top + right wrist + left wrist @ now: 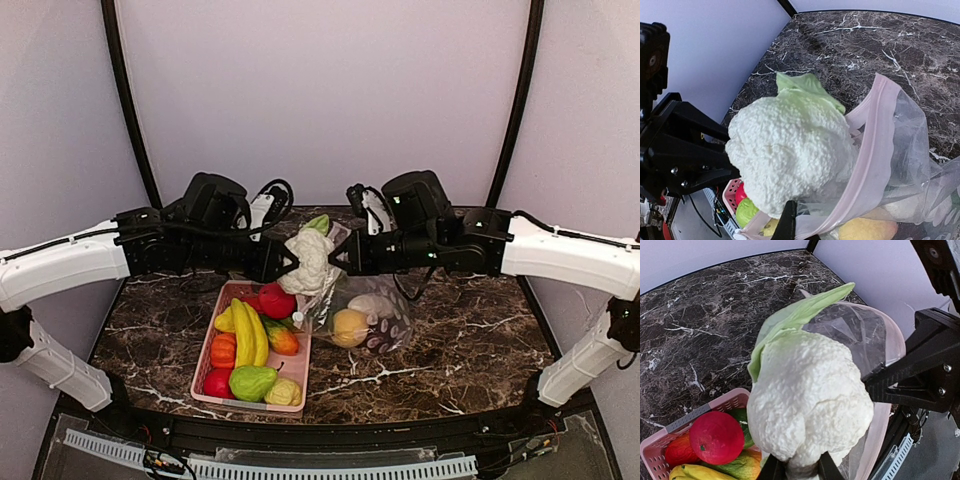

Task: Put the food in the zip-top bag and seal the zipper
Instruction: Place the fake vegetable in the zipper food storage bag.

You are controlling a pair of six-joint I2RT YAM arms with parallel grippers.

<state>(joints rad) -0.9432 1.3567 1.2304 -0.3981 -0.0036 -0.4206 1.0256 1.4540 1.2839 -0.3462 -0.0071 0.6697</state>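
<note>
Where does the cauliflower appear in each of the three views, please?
Top external: cauliflower at centre, between the two arms' tips.
Left wrist: it fills the lower centre, green leaf on top.
Right wrist: it sits centre-left, leaf at its top.
Shared landmark: the zip-top bag, right beside it in every view.

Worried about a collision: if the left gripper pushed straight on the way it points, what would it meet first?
The cauliflower held by the left gripper leads and would probably enter the open mouth of the zip-top bag first; the right gripper, pinching that rim, sits just beyond. Depth is unclear.
</note>
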